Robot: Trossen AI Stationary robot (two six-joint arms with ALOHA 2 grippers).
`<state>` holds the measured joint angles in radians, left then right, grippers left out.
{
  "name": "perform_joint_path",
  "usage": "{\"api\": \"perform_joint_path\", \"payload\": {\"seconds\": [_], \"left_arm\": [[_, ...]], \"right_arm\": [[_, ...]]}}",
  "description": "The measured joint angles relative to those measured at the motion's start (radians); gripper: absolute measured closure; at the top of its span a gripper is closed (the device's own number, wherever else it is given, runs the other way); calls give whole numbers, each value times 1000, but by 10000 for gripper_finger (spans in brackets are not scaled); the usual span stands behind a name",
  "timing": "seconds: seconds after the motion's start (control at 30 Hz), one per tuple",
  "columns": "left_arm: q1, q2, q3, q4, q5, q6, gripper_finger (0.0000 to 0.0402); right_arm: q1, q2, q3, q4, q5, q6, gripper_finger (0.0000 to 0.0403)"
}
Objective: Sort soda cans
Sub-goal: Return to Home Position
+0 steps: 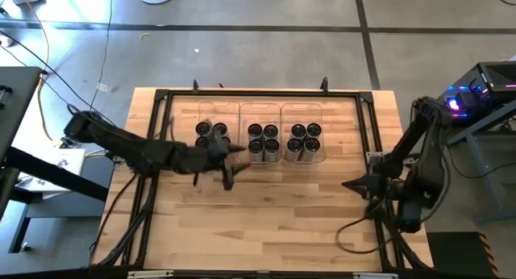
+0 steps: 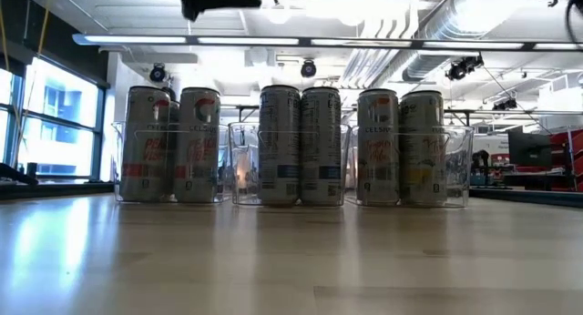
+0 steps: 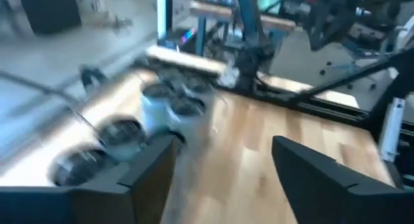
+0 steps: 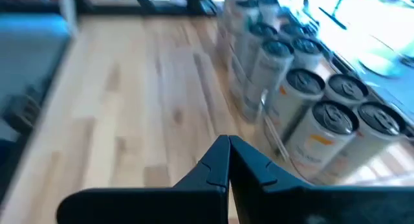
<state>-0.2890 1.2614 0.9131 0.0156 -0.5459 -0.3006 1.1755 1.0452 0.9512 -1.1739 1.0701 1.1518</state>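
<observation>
The soda cans stand upright in three clear bins in a row at the table's far middle: a left group, a middle group and a right group. In the low view they appear as pairs. My left gripper hangs open just on the near side of the left and middle bins, with nothing between its fingers. My right gripper is shut and empty at the table's right, pointing toward the table's left, clear of the cans.
The clear bins sit inside a black frame that runs round the tabletop. Bare wood stretches between the bins and the near edge. Cables run along the right frame rail.
</observation>
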Motion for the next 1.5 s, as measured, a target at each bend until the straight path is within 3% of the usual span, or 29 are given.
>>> {"api": "perform_joint_path", "payload": {"seconds": [0.23,0.33,0.53,0.73,0.83,0.97,1.13,1.37,1.5], "left_arm": [[26,-90,-8,1,189,232,204],[27,-143,-94,77,250,293,215],[26,-330,-360,324,223,238,222],[38,-530,-517,351,200,172,222],[49,-593,-547,330,208,144,223],[58,-645,-557,302,211,138,223],[70,-673,-557,273,211,155,223],[92,-707,-557,195,266,147,223],[113,-741,-557,129,289,160,223]], "right_arm": [[145,-229,-240,168,165,0,403],[183,-307,-326,212,216,23,403],[229,-427,-437,235,263,82,403],[201,-557,-539,275,289,98,403],[185,-602,-587,407,296,10,403],[123,-614,-628,722,304,-296,403],[-72,-615,-656,970,137,-649,403],[-445,-685,-657,985,-214,-864,403],[-571,-836,-657,913,-302,-940,403]]}}
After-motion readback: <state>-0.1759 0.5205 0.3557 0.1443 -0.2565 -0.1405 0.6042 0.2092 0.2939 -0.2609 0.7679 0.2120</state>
